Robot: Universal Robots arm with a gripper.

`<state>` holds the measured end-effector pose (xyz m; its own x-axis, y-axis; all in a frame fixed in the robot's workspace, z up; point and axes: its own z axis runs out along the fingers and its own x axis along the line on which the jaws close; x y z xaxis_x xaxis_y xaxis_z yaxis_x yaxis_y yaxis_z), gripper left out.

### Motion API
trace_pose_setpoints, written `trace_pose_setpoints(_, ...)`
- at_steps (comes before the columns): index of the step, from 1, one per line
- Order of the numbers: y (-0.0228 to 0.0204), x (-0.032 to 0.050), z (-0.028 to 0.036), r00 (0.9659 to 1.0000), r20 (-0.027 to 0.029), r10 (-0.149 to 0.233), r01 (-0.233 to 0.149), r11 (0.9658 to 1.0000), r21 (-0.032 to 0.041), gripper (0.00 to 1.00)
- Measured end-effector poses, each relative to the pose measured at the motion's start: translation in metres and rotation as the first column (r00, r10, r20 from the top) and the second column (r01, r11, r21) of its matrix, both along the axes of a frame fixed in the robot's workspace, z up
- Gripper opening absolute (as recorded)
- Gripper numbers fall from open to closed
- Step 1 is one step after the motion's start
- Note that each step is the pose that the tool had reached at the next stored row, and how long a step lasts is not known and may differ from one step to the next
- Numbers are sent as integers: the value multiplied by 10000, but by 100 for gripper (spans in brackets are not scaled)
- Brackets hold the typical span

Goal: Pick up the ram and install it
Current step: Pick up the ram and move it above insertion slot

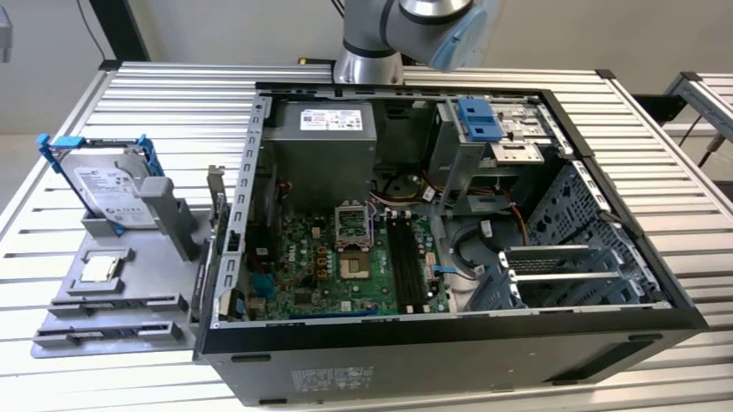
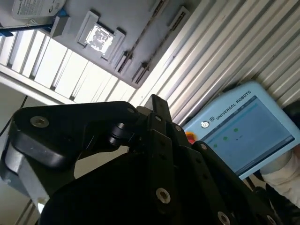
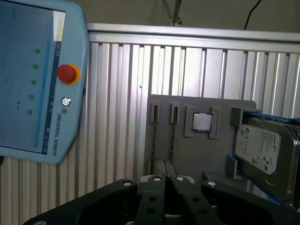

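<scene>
Two thin dark strips, the ram (image 3: 155, 125) and a second one (image 3: 174, 124), stand on edge in the slots of a grey holder plate (image 3: 187, 150). In the exterior view that holder plate (image 1: 69, 330) lies at the left of the open computer case (image 1: 458, 360). Inside the case, the motherboard's long black slots (image 1: 403, 253) run beside the processor socket. My gripper (image 3: 167, 180) hangs well above the holder plate, its black fingers together with nothing between them. In the second wrist view the gripper (image 2: 157, 105) is seen from the side.
A hard drive in a blue frame (image 1: 109, 184) stands upright on the holder plate, with a small square silver chip (image 1: 99, 268) near it. A blue-grey teach pendant (image 3: 33, 79) lies over the slatted table, with a white sleeve (image 2: 281, 173) beside it.
</scene>
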<state>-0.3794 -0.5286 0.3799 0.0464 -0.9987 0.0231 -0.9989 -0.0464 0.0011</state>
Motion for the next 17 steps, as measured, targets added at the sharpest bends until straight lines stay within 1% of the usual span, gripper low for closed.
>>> trace_pose_setpoints(1, 0, 0, 0, 10000, -1, 3, -3, 10000, 2, 0)
trace_pose_setpoints(2, -1, 0, 0, 10000, -1, 8, -8, 10000, 4, 100)
trace_pose_setpoints(14, -3, 0, 0, 10000, 0, 48, -48, 10000, 40, 100)
trace_pose_setpoints(15, -4, 0, 0, 10000, 0, 49, -49, 9999, 125, 100)
trace_pose_setpoints(17, -4, 1, 0, 10000, 3, 47, -47, 9988, 482, 100)
